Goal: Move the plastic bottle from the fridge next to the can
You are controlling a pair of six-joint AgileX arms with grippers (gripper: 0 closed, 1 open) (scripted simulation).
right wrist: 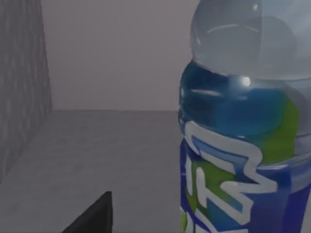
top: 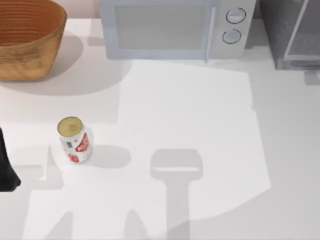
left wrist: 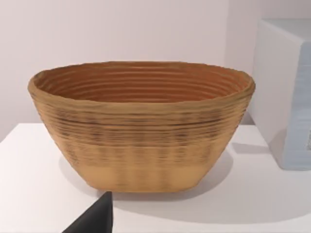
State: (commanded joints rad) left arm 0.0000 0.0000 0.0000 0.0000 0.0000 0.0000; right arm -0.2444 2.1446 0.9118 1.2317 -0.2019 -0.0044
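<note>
The plastic bottle (right wrist: 243, 145) stands inside the fridge (right wrist: 22, 87), very close in the right wrist view, clear on top with a blue-green label. My right gripper (right wrist: 160, 227) is open inside the fridge, level with the bottle. One dark finger (right wrist: 95, 216) shows, clear of the bottle's side. From above, the grey fridge (top: 292, 35) sits at the back right corner. The can (top: 75, 140), white and red with a gold top, stands upright at the table's left. My left arm (top: 6, 167) is parked at the left edge, its gripper (left wrist: 160, 228) open and facing the basket.
A woven brown basket (top: 27, 40) sits at the back left, also close in the left wrist view (left wrist: 141, 126). A white microwave (top: 175, 27) with two round knobs stands at the back centre, between basket and fridge.
</note>
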